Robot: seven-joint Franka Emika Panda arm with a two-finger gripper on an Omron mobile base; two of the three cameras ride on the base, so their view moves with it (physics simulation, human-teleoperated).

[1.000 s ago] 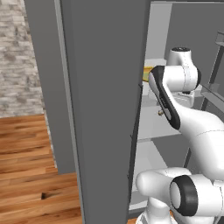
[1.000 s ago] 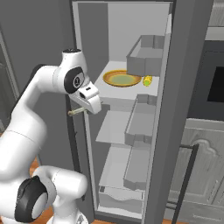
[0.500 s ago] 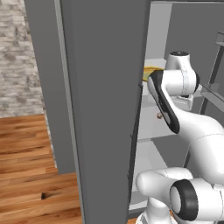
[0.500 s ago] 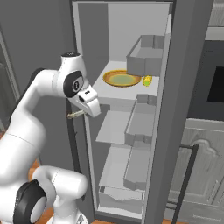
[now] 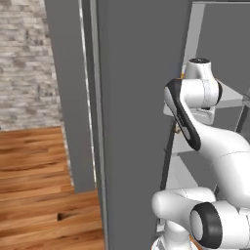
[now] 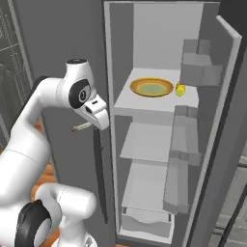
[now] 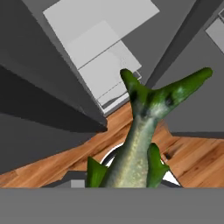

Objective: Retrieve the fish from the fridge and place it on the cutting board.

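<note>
Fish (image 7: 140,131) sticks out from between the closed fingers.

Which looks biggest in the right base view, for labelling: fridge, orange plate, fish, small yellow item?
1. fridge
2. orange plate
3. fish and small yellow item: too alike to rank; the fish is partly hidden in the pincer.

The fish (image 7: 140,135) is running off the hand view's bottom edge, head unseen; the fridge (image 5: 141,97) door is open.
</note>
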